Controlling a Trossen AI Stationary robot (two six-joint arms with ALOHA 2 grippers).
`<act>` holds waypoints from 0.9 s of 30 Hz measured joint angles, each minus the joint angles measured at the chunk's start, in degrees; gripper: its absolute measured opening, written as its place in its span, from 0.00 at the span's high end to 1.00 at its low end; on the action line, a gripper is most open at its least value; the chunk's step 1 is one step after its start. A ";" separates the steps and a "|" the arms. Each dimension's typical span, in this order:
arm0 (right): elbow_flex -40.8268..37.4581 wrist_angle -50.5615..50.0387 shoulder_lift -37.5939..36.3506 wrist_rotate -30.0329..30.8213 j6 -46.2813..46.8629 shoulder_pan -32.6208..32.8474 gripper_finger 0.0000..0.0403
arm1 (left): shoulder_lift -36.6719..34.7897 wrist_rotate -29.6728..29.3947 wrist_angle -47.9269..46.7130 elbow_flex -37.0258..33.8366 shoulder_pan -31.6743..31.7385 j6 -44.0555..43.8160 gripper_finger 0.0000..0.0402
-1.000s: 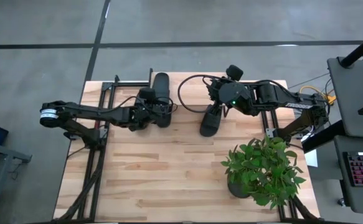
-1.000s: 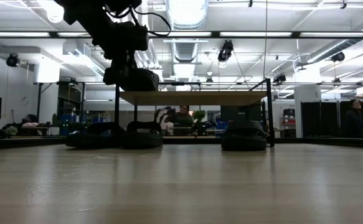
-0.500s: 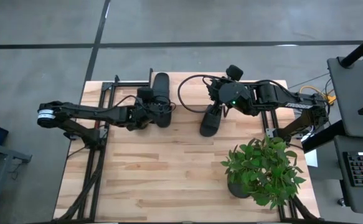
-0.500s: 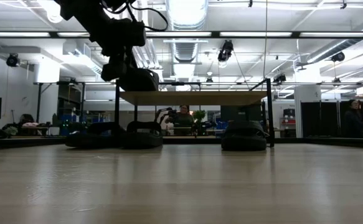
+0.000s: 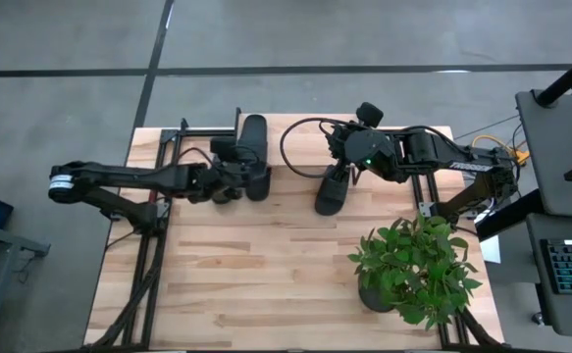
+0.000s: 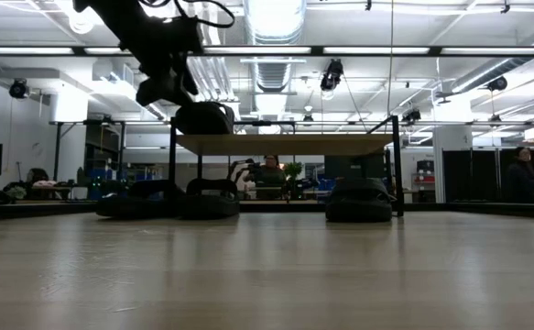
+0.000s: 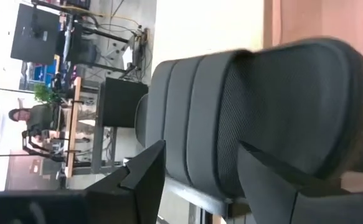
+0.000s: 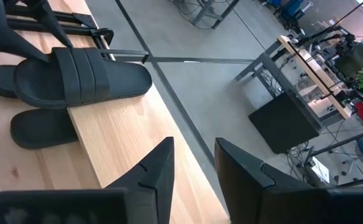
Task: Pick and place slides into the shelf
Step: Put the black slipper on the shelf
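Fingers point(image 7: 145, 180) of my left gripper point(image 5: 229, 181) are hanging spread, touching nothing, just beside a slide point(image 5: 254, 157) lying on the shelf point(image 6: 285, 144) near the table's point(image 5: 266, 275) far edge. I'm seeing my right gripper point(image 5: 342, 147) hovering open above another slide point(image 5: 331, 189) by the shelf's right end.

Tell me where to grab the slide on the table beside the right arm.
Pinch the slide across its sole's narrow width, from above, at the end nearer the plant. It lies flat and slightly angled, so turn the open right gripper to close across its long axis. The strap is hard to make out from overhead. The left gripper is at the shelf.
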 joint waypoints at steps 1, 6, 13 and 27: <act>0.00 0.00 -0.01 0.00 0.00 0.00 0.73 | -0.36 -0.03 -0.64 0.00 0.00 -0.35 0.56; 0.00 0.00 0.00 0.01 0.00 0.00 0.73 | -3.49 -0.03 -2.15 0.02 -0.28 -2.61 0.56; 0.00 -0.02 0.00 -0.11 0.00 0.00 0.75 | -10.94 5.81 -2.66 -0.04 -0.28 -7.04 0.56; -0.01 -0.92 0.00 -5.35 1.98 -0.03 0.75 | -17.57 18.17 -7.56 -2.95 -0.28 -19.08 0.56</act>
